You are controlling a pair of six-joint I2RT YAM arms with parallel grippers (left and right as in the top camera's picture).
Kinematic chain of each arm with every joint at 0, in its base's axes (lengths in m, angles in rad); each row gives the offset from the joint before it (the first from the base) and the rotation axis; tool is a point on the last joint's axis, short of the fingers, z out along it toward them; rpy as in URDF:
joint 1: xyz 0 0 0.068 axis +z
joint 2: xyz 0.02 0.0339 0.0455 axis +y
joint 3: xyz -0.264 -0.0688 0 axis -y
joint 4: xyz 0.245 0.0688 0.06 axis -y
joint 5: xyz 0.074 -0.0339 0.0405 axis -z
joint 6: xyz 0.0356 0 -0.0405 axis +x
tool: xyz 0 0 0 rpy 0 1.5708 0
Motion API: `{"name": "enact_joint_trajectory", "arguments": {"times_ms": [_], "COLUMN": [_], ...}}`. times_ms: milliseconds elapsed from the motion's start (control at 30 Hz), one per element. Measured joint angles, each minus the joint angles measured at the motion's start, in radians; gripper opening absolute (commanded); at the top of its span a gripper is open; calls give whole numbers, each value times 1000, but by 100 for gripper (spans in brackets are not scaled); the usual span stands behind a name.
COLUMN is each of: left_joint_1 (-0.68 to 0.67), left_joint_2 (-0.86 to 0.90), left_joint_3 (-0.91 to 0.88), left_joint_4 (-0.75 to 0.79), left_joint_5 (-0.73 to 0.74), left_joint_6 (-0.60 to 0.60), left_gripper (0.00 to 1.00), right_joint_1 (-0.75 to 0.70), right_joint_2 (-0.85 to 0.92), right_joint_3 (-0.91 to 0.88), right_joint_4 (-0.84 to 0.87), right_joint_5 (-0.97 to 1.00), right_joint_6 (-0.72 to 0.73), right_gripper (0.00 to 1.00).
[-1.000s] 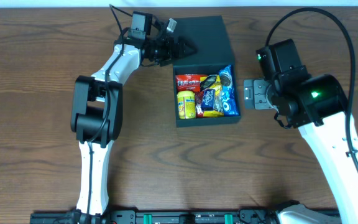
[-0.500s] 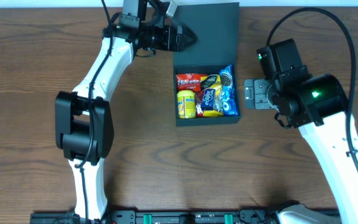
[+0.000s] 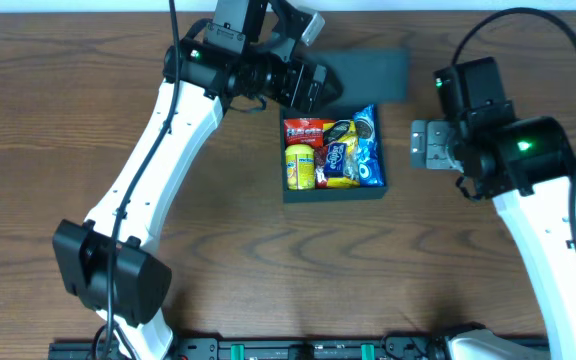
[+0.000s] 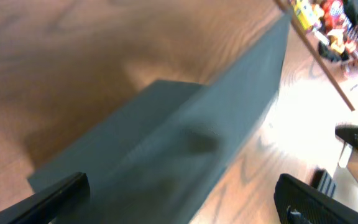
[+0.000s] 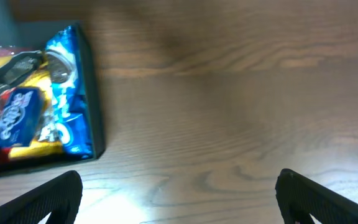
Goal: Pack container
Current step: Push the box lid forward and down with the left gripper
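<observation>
Overhead, the lid (image 3: 368,75) is now rising off the tabletop (image 3: 48,120), the wide-open, empty left tool (image 3: 306,88) nudging it; the filled container (image 3: 333,194) mid-tabletop is nearing closure, right tool (image 3: 420,145) idling open, empty.

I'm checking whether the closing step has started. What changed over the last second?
The left arm swung outward, carrying the left end effector, open, to the left edge of the lid, which now looks narrower from overhead, apparently tipping up. The right end effector, open, drew slightly away rightward. The container and snack packets stayed put.
</observation>
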Motion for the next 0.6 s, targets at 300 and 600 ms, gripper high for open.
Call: {"name": "enact_joint_trajectory", "arguments": {"times_ms": [300,600], "left_joint_1": [-57,-170], "left_joint_2": [-49,-254], "left_joint_3": [0,-6], "left_joint_4": [-178,-481], "left_joint_5": [-51,-446], "left_joint_6": [7,-24], "left_gripper": [96,95], "right_joint_1": [-36,-36], "right_joint_2": [0,0], "right_joint_3": [0,-10], "right_joint_4": [2,19], "right_joint_5": [-15,-115], "right_joint_6": [0,0], "right_gripper": [99,99]}}
